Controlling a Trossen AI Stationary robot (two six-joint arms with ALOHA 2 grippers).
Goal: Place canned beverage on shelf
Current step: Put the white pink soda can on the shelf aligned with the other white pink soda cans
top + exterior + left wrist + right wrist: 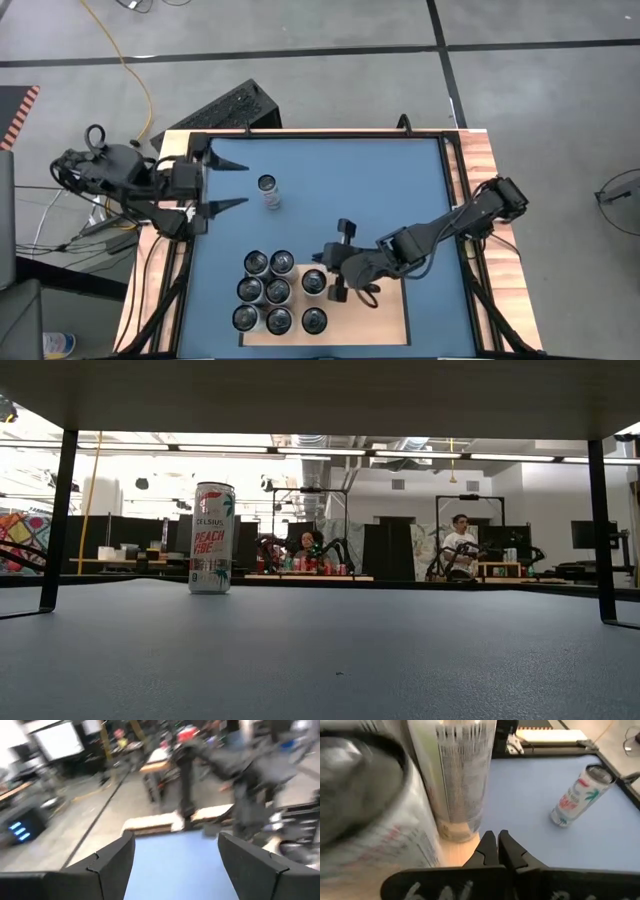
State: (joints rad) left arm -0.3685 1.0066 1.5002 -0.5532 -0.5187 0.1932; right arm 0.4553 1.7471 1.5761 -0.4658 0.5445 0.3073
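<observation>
We are looking at a tall, slim white can with pink lettering and small teal palm marks, a silver rim around its top. It is standing upright and alone on the blue surface, toward the left and far part of it, well apart from everything else. The shelf is lying at the near edge, a pale wood-grain panel, and eight dark-topped cans are crowding its left half, while its right part is showing bare wood.

Our left gripper is hanging at the left edge of the blue surface, its two pointed fingers spread apart and holding nothing, with the lone can just beyond their tips. Our right gripper is reaching in from the right, fingers pressed together and empty, sitting just beside the right-hand can of the cluster, over the shelf's edge.

We are seeing open blue surface across the middle and the far right. A dark frame is running along the table's borders, with narrow wooden strips outside it.
</observation>
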